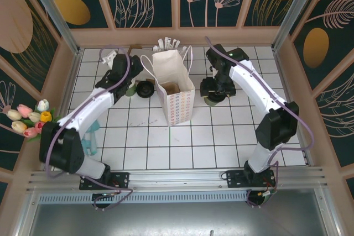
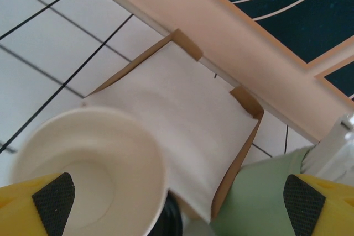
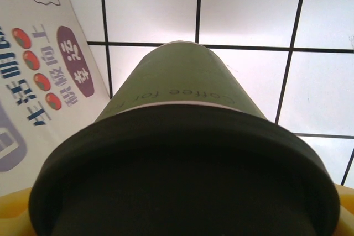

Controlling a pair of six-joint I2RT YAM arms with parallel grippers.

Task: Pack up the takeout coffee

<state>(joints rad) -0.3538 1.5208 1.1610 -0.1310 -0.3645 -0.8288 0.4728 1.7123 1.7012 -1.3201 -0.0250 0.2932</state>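
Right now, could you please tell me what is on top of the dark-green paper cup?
A black round plastic lid caps the dark-green paper cup; whatever is inside is covered by it.

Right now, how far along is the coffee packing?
Done: the paper bag stands open on the table. In hand: the right gripper straddles the takeout coffee, lid on, beside the bag; I cannot tell whether it is gripped. To do: lift the cup over the bag's mouth and lower it in. The left gripper is open above a cream cup.
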